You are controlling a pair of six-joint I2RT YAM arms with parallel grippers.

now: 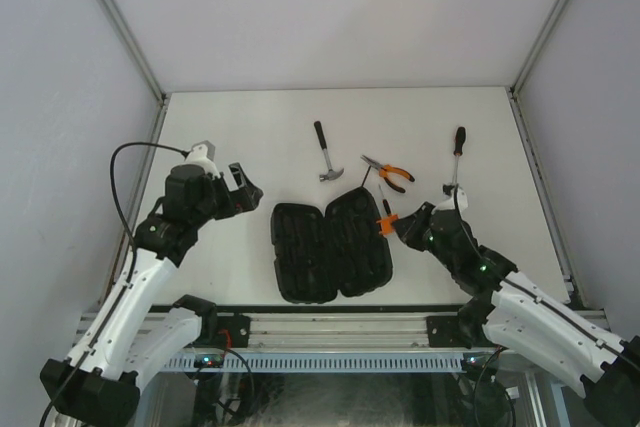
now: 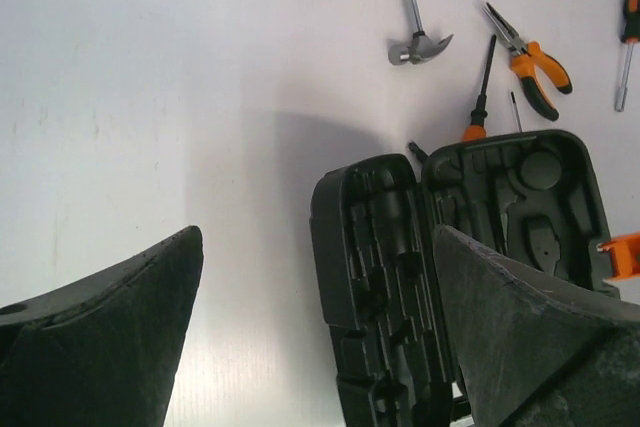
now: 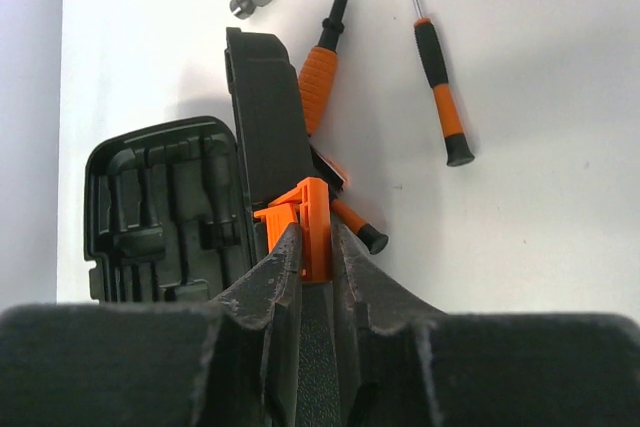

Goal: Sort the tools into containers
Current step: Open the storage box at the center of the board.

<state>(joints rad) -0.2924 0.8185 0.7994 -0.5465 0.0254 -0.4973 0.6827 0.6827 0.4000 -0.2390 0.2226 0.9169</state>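
Two halves of one black plastic rounded tool case (image 1: 330, 247) lie open mid-table. My right gripper (image 3: 315, 247) pinches its small orange latch (image 3: 312, 209); my left gripper (image 1: 244, 190) hangs spread wide, left of the case. Beyond it: one steel claw hammer (image 1: 326, 154), one orange-handled pliers (image 1: 390, 174), one long black-handled screwdriver (image 1: 457, 157), three slim black-and-orange screwdrivers (image 3: 438, 87), one half hidden under the case.

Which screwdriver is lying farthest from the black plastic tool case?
The long steel-shafted screwdriver, alone on the right; the slim black-and-orange screwdrivers lie close by the case.
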